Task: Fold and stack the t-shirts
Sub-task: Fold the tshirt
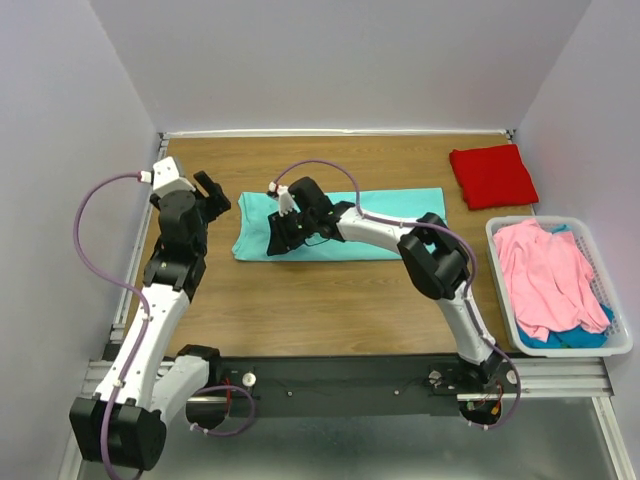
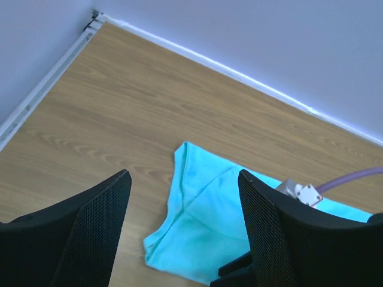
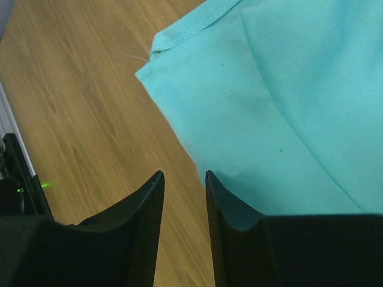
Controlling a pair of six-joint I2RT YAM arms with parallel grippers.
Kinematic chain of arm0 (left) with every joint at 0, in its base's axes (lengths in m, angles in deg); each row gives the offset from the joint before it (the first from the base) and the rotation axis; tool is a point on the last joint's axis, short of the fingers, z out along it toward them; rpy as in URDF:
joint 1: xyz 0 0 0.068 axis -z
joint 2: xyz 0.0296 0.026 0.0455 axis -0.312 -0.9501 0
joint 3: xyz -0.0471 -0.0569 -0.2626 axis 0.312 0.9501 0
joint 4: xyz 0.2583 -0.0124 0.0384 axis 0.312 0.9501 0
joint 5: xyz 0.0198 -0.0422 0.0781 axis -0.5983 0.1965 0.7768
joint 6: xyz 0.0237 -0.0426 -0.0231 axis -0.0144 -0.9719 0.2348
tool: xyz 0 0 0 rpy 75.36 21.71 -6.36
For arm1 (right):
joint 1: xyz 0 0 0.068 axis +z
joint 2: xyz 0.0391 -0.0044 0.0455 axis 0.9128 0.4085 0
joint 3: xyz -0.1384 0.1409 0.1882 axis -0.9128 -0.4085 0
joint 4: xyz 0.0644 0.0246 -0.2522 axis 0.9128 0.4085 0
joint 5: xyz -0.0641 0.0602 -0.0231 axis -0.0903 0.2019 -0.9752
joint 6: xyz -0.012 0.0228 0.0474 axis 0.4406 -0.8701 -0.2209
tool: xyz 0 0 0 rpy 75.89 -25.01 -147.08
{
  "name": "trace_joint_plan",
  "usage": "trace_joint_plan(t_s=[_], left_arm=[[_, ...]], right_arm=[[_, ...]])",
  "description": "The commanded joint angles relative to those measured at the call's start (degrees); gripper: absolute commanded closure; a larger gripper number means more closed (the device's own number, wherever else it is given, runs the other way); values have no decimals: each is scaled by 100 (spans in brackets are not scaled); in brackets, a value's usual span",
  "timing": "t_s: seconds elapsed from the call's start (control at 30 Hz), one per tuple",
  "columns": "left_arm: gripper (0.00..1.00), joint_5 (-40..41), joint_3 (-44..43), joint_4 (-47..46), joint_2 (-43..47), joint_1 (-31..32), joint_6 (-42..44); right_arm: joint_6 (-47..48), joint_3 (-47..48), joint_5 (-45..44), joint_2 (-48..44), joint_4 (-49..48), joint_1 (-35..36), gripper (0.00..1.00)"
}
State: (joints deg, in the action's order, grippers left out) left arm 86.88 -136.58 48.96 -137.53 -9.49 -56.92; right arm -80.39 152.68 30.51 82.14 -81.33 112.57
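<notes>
An aqua-teal t-shirt (image 1: 400, 215) lies flat on the wooden table as a long folded strip. My right gripper (image 1: 275, 240) is low over its near left part. In the right wrist view the right gripper (image 3: 182, 173) is slightly open at the shirt's edge (image 3: 269, 89), one finger on the cloth and one over bare wood. My left gripper (image 1: 215, 195) hovers left of the shirt, wide open and empty (image 2: 182, 174), with the shirt's left end (image 2: 203, 221) showing between its fingers. A folded bright red t-shirt (image 1: 492, 175) lies at the back right.
A white plastic basket (image 1: 500, 275) at the right edge holds a crumpled pink shirt (image 1: 545, 275) over a blue-teal one (image 1: 570, 338). Walls close the table at the back and both sides. The right arm's purple cable (image 1: 330, 170) arcs over the aqua shirt.
</notes>
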Motion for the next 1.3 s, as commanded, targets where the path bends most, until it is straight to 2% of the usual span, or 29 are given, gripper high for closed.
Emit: trace_joint_plan(t_s=[0.0, 0.1, 0.27, 0.5, 0.6, 0.67, 0.8, 0.87, 0.97, 1.0, 1.03, 1.13, 1.2, 1.27], left_arm=[[20, 401, 597, -124, 374, 10, 189], [20, 295, 914, -238, 392, 36, 172], [20, 31, 844, -264, 349, 80, 426], [20, -13, 888, -361, 313, 107, 585], [20, -22, 879, -414, 226, 107, 611], [20, -57, 897, -440, 199, 107, 611], [20, -48, 888, -458, 155, 107, 629], [20, -75, 888, -458, 155, 107, 655], [20, -119, 870, -466, 146, 107, 655], [20, -145, 862, -467, 155, 107, 664], [20, -188, 861, -458, 146, 107, 655], [19, -268, 879, -466, 199, 107, 646], [19, -259, 897, -467, 243, 116, 638], [19, -277, 923, -458, 261, 107, 646]], right_arm=[[114, 492, -85, 596, 155, 8, 59], [52, 861, -487, 974, 138, 8, 59], [17, 1407, -858, 1599, 146, -79, 59], [-396, 2390, -1332, 2461, 129, -668, 58], [-606, 3084, -1955, 2786, 129, -1028, 55], [-669, 3681, -2036, 2927, 129, -1309, 53], [-477, 4351, -1669, 2919, 146, -1687, 49], [-249, 3950, -993, 2350, 146, -1828, 49], [68, 2853, -1087, 1032, 146, -1855, 49], [191, 1961, -1157, 724, 146, -1855, 49], [262, 1543, -1445, 25, 146, -1855, 49], [411, -258, -2254, -1154, 207, -1864, 49], [482, -1337, -2746, -1650, 392, -1899, 49], [535, -1877, -2949, -2028, 558, -1978, 49]])
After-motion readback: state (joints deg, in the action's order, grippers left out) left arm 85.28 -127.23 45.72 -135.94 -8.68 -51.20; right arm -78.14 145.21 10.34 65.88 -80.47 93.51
